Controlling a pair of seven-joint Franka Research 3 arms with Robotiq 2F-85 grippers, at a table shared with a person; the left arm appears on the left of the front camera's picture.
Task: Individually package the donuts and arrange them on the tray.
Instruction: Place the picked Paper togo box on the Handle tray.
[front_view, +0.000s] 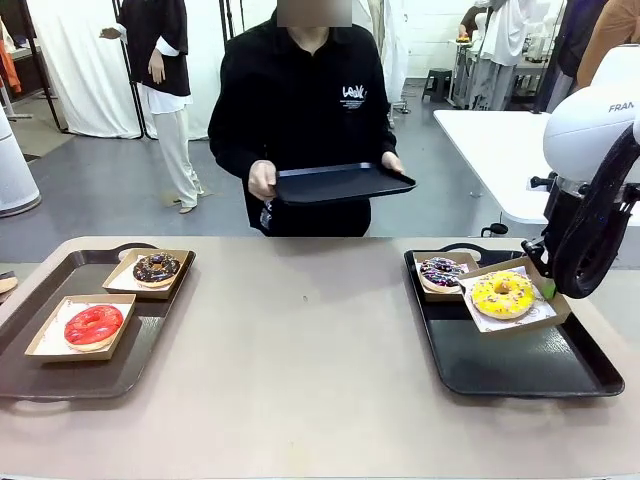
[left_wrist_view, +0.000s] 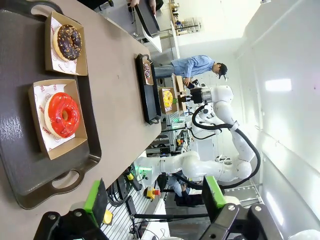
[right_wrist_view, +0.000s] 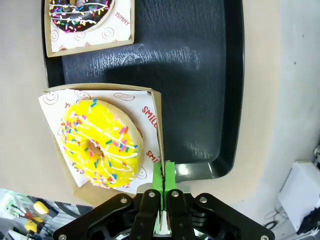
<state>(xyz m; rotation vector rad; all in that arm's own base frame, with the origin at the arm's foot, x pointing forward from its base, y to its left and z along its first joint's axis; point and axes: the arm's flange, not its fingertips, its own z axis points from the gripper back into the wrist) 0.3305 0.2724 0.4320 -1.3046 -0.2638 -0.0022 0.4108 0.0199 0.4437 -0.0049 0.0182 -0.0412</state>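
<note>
- The yellow donut (right_wrist_view: 100, 145) is seen lying in a shallow cardboard box (right_wrist_view: 158, 107) lined with printed paper; the box is carried tilted over the far right part of the right-hand black tray (front_view: 520, 370), and it appears clear of the tray's floor, though that cannot be told for sure.
- The box's wall is pinched by the right gripper (right_wrist_view: 164, 175), its green pads pressed together on the cardboard edge.
- The purple donut (front_view: 441, 271) with sprinkles is found in its own box at the far left corner of the same tray, just beside the held box.
- On the left-hand tray (front_view: 90, 380), the chocolate donut (front_view: 156, 268) is boxed at the far side and the red donut (front_view: 93, 325) is boxed at the near side, the two boxes apart.
- The left gripper (left_wrist_view: 155, 200) is held spread wide with nothing between its fingers, off to the side of the left-hand tray.
- A third, bare black tray (front_view: 340, 183) is held in both hands by a person (front_view: 300, 110) at the far side of the table (front_view: 300, 360).
</note>
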